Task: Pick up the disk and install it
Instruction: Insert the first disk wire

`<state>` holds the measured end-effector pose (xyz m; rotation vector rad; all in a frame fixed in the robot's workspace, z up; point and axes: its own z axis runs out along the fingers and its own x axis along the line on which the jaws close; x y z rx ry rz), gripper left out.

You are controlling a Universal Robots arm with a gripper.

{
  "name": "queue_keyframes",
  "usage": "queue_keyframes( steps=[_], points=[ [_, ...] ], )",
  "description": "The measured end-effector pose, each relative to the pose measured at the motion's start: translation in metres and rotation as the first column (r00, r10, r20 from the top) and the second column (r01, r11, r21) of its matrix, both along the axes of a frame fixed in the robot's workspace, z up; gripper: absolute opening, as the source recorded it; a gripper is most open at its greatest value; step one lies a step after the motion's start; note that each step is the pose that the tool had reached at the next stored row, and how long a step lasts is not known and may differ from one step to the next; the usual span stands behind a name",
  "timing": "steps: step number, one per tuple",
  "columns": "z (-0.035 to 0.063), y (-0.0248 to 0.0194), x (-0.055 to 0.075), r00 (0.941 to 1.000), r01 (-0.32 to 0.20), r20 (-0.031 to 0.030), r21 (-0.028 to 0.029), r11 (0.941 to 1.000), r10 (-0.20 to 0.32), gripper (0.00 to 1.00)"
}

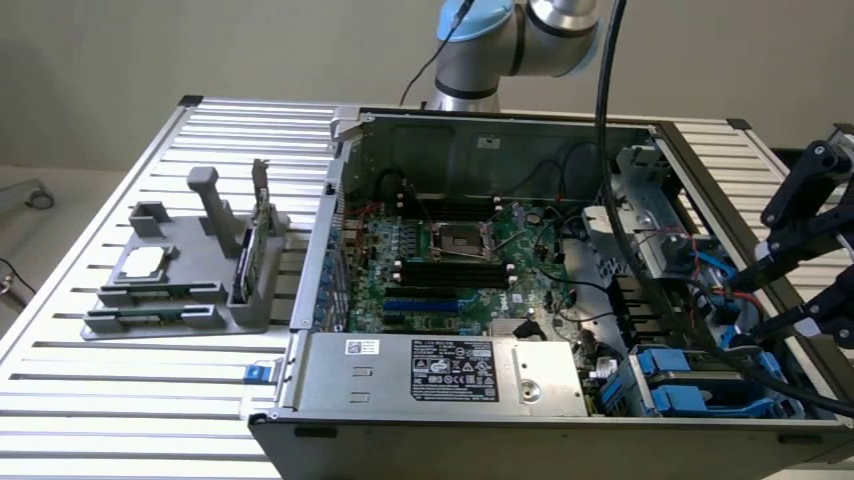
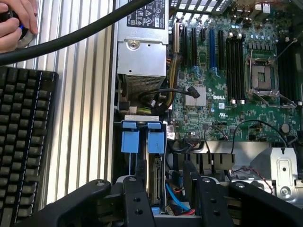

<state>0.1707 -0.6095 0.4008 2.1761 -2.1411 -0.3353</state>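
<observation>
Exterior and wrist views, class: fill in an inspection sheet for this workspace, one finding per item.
Surface: slatted metal table carrying an open computer case.
Job's things: the disk, seemingly the edge-on drive under one of two blue carrier tabs in the case's bay; label hidden.
Clutter: grey parts holder; black keyboard.
Grippers: hand open, over that bay, holding nothing.
Cables: thick black cable crosses above the table; blue cable in the bay.
Surroundings: plain wall; a person's fingers near the keyboard.
</observation>
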Motion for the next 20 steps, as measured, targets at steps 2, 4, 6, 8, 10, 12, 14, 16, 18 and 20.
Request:
queue_keyframes(
  steps=[2, 4, 6, 8, 10, 12, 14, 16, 18, 20],
  points=[
    [0.0000, 0.0000, -0.0042, 0.9998, 0.000, 0.0201, 0.0000, 1.0000, 0.000, 0.44],
    [0.0000, 0.0001, -0.0054, 0.9996, 0.007, 0.0284, 0.0001, 1.0000, -0.007, 0.44],
    [0.0001, 0.0002, -0.0054, 0.9992, 0.027, 0.0303, -0.0001, 0.9996, -0.027, 0.44],
    [0.0000, 0.0002, -0.0055, 0.9980, 0.055, 0.0306, 0.0000, 0.9985, -0.055, 0.44],
    [0.0000, 0.0001, -0.0055, 0.9958, 0.087, 0.0306, 0.0002, 0.9962, -0.087, 0.44],
    [0.0000, 0.0001, -0.0055, 0.9925, 0.118, 0.0307, 0.0001, 0.9930, -0.118, 0.44],
    [0.0000, 0.0001, -0.0055, 0.9881, 0.151, 0.0307, 0.0000, 0.9886, -0.151, 0.44],
    [0.0000, 0.0001, -0.0055, 0.9826, 0.183, 0.0306, 0.0002, 0.9831, -0.183, 0.44],
    [0.0000, 0.0001, -0.0055, 0.9760, 0.216, 0.0306, 0.0001, 0.9765, -0.215, 0.44],
    [0.0000, 0.0001, -0.0055, 0.9680, 0.249, 0.0306, 0.0001, 0.9685, -0.249, 0.44]
  ],
)
